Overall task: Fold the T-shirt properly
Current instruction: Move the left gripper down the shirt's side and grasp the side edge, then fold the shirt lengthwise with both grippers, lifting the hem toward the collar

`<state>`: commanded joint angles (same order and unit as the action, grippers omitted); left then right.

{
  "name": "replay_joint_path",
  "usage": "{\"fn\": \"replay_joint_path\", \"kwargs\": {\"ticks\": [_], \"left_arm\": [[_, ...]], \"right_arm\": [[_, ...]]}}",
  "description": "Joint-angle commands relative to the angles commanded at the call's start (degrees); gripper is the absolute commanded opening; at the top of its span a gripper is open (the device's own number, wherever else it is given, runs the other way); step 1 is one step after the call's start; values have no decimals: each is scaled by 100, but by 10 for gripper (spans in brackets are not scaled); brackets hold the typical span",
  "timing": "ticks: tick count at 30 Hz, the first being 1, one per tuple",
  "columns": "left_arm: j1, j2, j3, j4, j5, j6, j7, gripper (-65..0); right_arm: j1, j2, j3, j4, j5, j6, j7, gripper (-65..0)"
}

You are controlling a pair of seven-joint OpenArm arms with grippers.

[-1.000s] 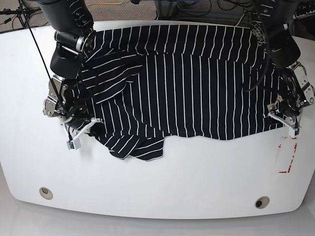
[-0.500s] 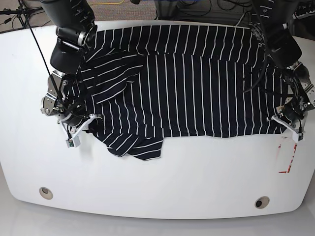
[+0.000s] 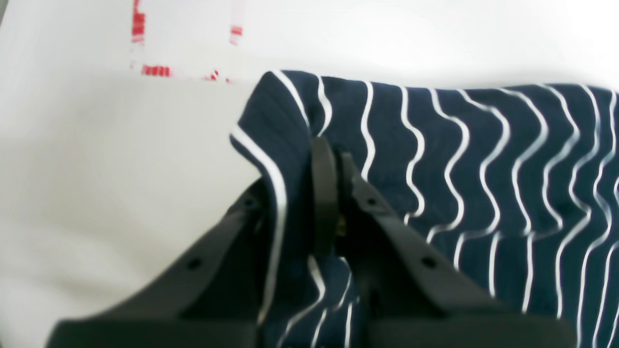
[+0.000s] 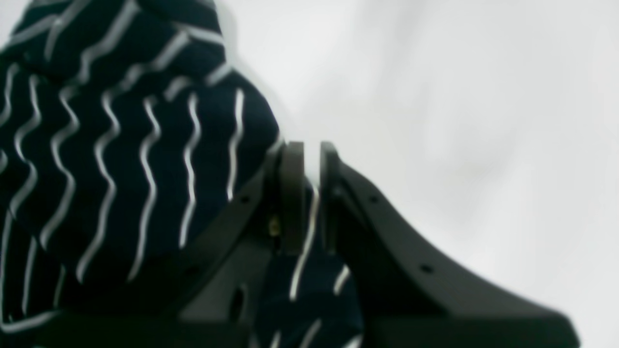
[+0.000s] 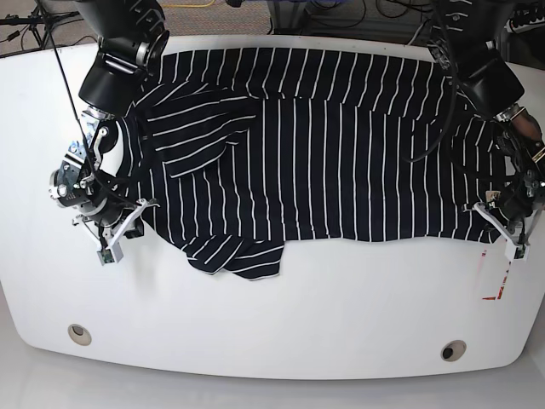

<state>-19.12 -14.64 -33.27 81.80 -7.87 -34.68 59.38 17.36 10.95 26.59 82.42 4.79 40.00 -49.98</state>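
The T-shirt (image 5: 324, 145) is dark navy with thin white stripes and lies spread across the white table (image 5: 281, 324). One sleeve is folded over at the base view's left, and a rumpled flap (image 5: 238, 253) hangs at the near edge. My left gripper (image 5: 502, 223) is shut on the T-shirt's corner at the base view's right; in the left wrist view the fabric (image 3: 435, 164) passes between the left gripper (image 3: 309, 159). My right gripper (image 5: 119, 223) is open a little at the hem at the base view's left; in the right wrist view a striped fold (image 4: 121, 140) lies beneath the parted fingers of the right gripper (image 4: 312, 150).
Red tape marks (image 5: 498, 277) lie on the table beside my left gripper. Two round holes (image 5: 79, 334) (image 5: 453, 350) sit near the front edge. Cables run along the floor behind the table's far edge.
My right gripper has let go of the shirt and moved outward, away from my left gripper, which still holds it. The fabric between them is stretched wider and flatter, and its near edge has straightened.
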Motion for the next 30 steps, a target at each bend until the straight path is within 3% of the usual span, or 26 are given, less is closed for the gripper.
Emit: {"fn": "replay_joint_path", "kwargs": {"ticks": [4,8,13,14,17,23,30], "left_arm": [[158,0,9,123,0,-176,0,-650],[229,0,9,105,18,-220,0,-650],[237,0,9,105,18,-220,0,-650],[237,0,9,105,18,-220,0,-650],[237,0,9,105,35,-220,0,-650],[290,0,9,105,35,-220,0,-650],[352,-9,9,105,26,-220,0,-650]], "right_arm": [[-220,0,0,360,-26,0,-18,-596],[-176,0,0,114,-26,0,26,-579],[211,0,0,-642,-35,0,369,-393],[360,0,0,-958,-35,0,536,-322],[651,9,0,-1574,-35,0,853,-231],[1266,53,-9,-2752,-44,0,1424,-244],[1565,35,-18,-3525,-44,0,1741,-279]]}}
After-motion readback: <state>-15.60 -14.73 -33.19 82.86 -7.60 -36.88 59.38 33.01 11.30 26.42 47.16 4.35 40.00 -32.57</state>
